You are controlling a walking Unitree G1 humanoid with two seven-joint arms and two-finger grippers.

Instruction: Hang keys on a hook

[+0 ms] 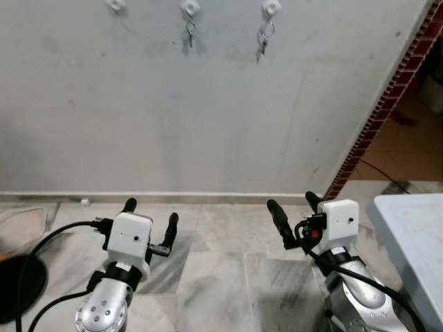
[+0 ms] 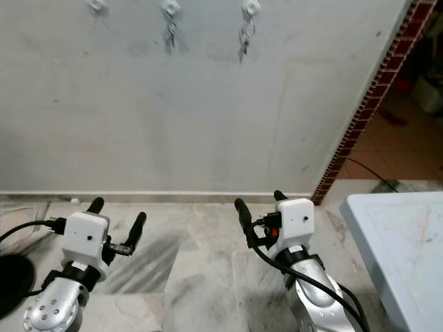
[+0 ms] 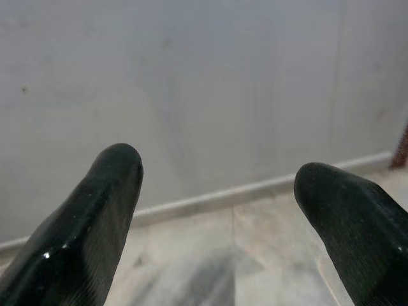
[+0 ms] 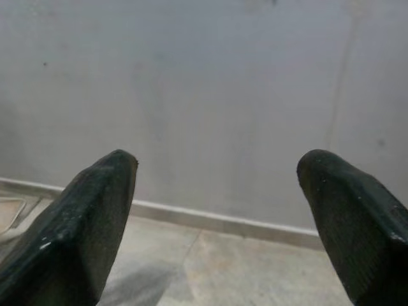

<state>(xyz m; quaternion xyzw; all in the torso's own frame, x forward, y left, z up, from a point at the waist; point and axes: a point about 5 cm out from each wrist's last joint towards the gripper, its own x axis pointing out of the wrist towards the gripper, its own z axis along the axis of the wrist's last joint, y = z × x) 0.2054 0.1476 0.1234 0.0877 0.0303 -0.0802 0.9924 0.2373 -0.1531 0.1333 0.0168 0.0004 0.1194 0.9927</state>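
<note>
Three white hooks are fixed high on the grey wall. The left hook (image 1: 116,5) is bare. A set of keys (image 1: 189,32) hangs from the middle hook (image 1: 190,8), and another set of keys (image 1: 264,38) hangs from the right hook (image 1: 270,7). My left gripper (image 1: 149,212) is held low in front of me, open, with nothing between its fingers (image 3: 95,217). My right gripper (image 1: 293,205) is also low and open, holding nothing, its fingers (image 4: 83,229) pointing at the wall.
A pale table corner (image 1: 415,235) stands close at my right. A brick-edged doorway (image 1: 387,104) opens to the right of the wall. A black round object (image 1: 17,283) lies on the marble floor at the left.
</note>
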